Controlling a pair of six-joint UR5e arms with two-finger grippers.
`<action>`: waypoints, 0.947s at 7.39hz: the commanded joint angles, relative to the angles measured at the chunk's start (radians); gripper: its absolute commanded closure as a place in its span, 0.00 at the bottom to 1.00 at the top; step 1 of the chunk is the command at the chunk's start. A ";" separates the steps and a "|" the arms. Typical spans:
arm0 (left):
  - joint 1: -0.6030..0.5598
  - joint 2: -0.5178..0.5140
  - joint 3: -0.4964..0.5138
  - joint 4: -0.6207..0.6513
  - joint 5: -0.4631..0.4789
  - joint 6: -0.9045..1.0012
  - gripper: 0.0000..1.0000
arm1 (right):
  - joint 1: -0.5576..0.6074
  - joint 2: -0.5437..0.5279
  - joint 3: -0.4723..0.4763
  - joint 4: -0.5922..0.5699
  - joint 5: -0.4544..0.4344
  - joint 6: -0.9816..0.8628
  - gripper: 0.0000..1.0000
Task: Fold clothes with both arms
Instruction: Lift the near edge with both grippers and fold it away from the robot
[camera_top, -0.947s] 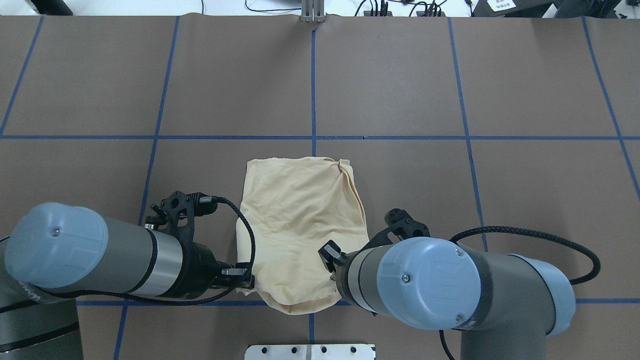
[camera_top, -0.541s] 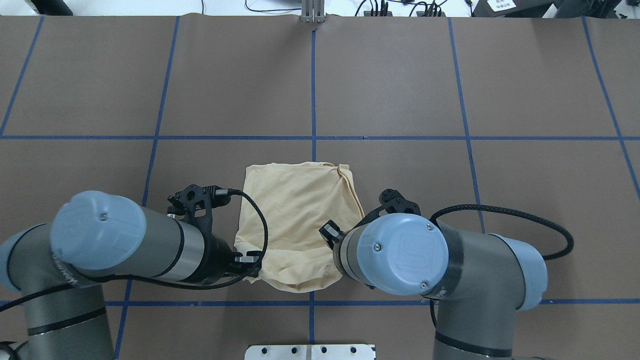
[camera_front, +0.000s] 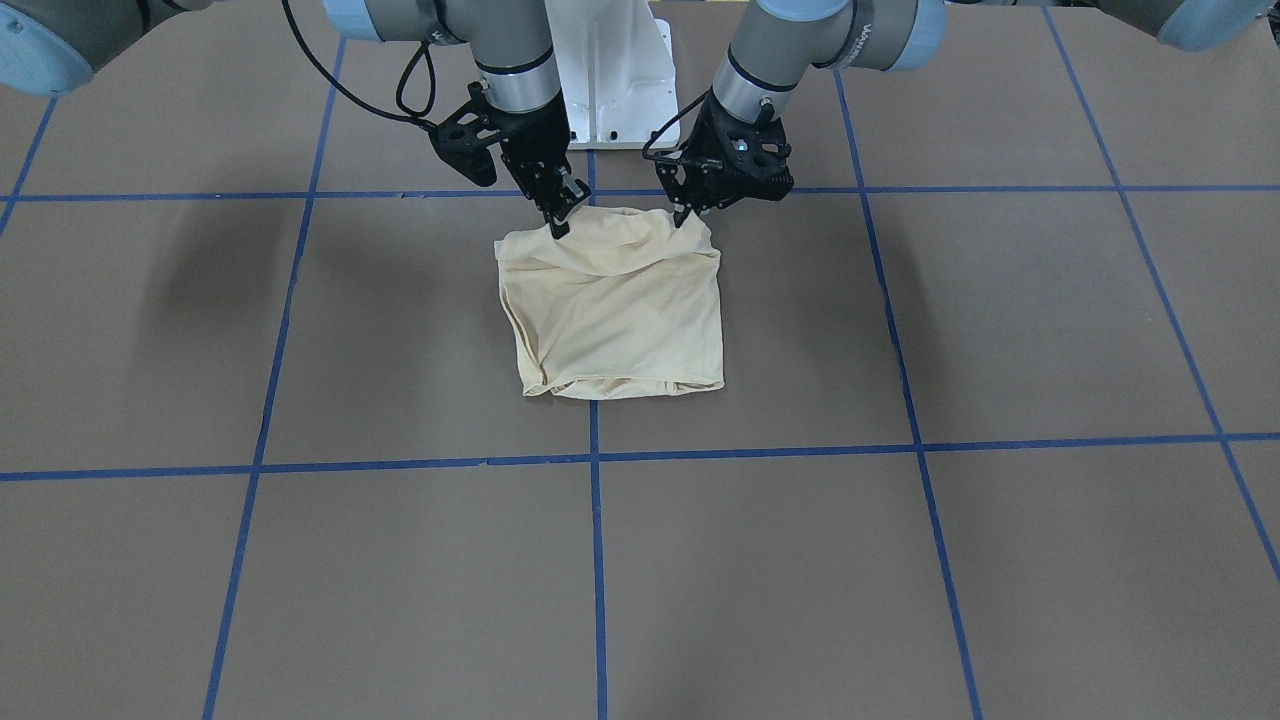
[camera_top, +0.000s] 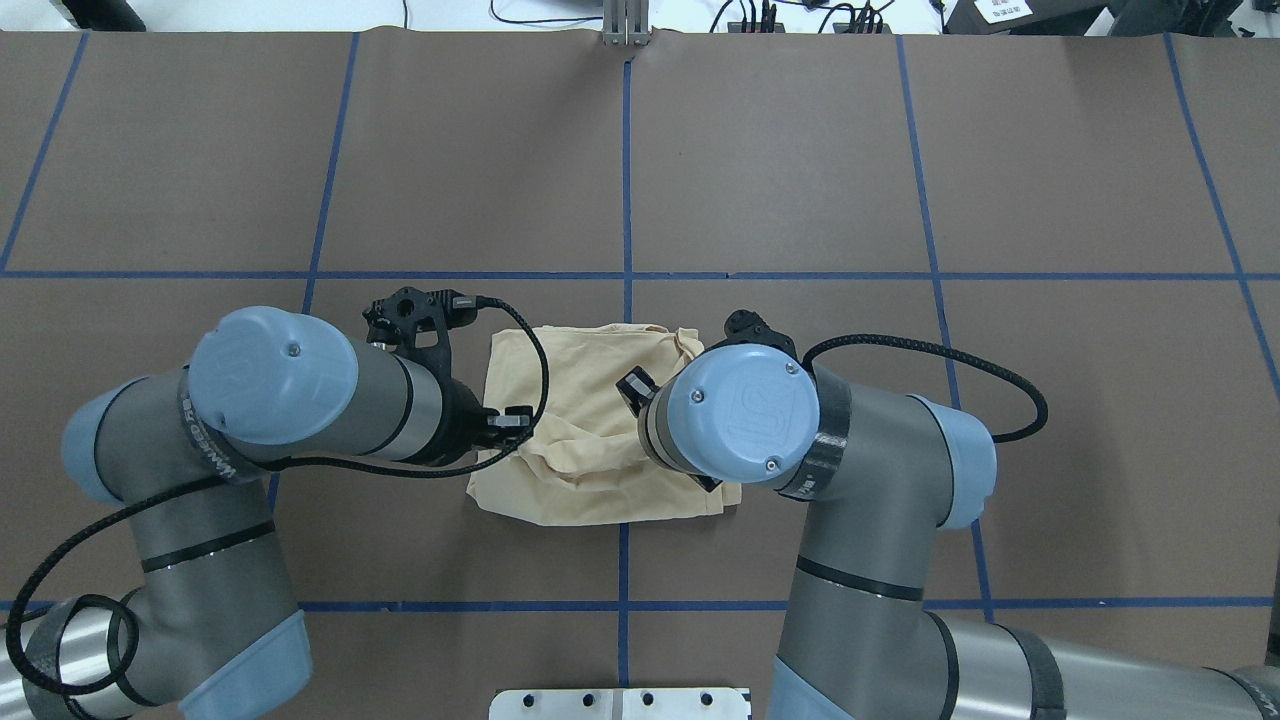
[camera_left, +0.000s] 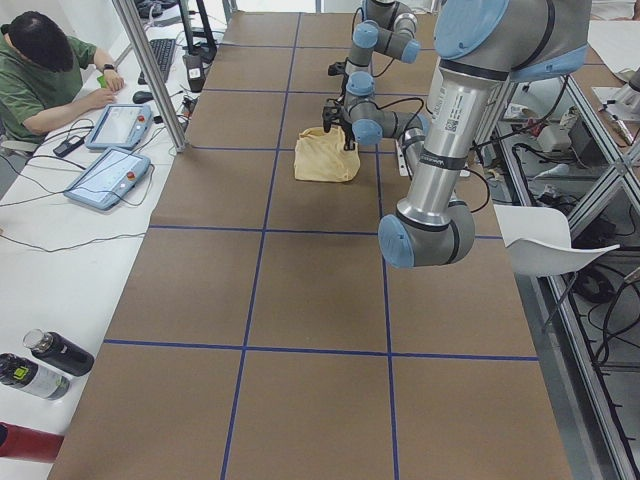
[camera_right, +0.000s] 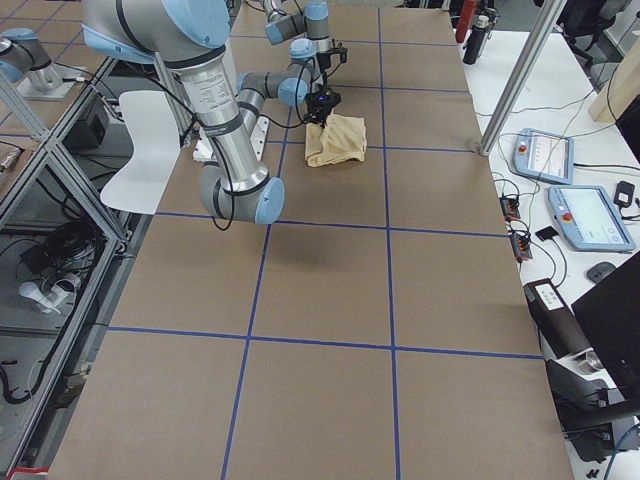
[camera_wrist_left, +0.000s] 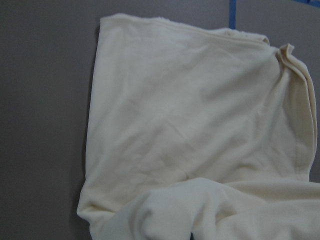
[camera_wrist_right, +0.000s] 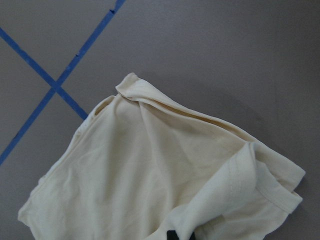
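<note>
Cream-yellow shirt (camera_front: 620, 320), seemingly plain; brown table (camera_front: 900, 580) with blue grid lines (camera_front: 597, 560)

The cream-yellow thin-fabric T-shirt (camera_front: 620, 315) lay on the brown paper-covered desk (camera_front: 900, 560), astride the middle blue tape line (camera_front: 597, 560). The black 2-finger left gripper (camera_front: 685, 215) pinched its robot-side left corner and the matching right gripper (camera_front: 558, 222) its right corner, that edge held above the rest.

T-shirt (camera_front: 620, 320) thin matt cloth; table cover (camera_front: 900, 580) matt paper; L arm (camera_top: 385, 405) smooth metal.
</note>
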 joint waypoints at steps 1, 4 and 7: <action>-0.058 -0.031 0.046 0.001 0.001 0.038 1.00 | 0.043 0.046 -0.071 0.009 0.000 -0.029 1.00; -0.080 -0.112 0.225 -0.015 0.044 0.100 1.00 | 0.116 0.094 -0.243 0.107 0.005 -0.114 1.00; -0.118 -0.114 0.279 -0.065 0.046 0.114 0.01 | 0.140 0.097 -0.278 0.130 0.017 -0.256 0.00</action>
